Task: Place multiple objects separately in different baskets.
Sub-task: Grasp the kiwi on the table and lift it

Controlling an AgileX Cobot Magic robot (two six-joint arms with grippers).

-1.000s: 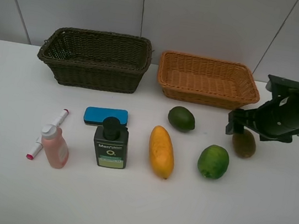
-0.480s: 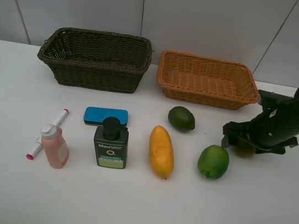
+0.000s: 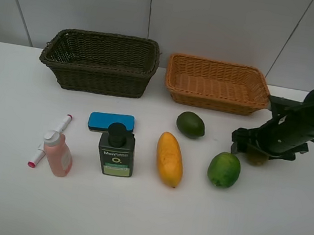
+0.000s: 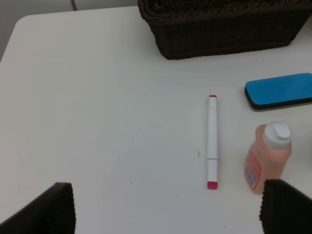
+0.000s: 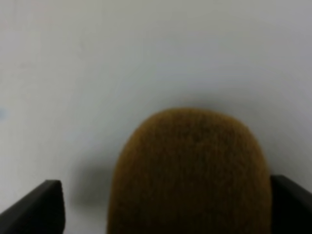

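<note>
My right gripper (image 3: 246,143) stood open, jaws straddling the brown kiwi (image 5: 190,170) right of the bright green round fruit (image 3: 224,169); my left gripper (image 4: 170,209) hung open.

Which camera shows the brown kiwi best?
The right wrist view: the kiwi fills it, close though blurry. The high view shows only a mostly hidden sliver; the left wrist view misses it.

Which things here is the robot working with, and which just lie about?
For the job: mango, avocado, green round fruit, kiwi, pump bottle, pink bottle, blue eraser, marker, dark basket, orange basket.
Just lying about: nothing; only the table.
</note>
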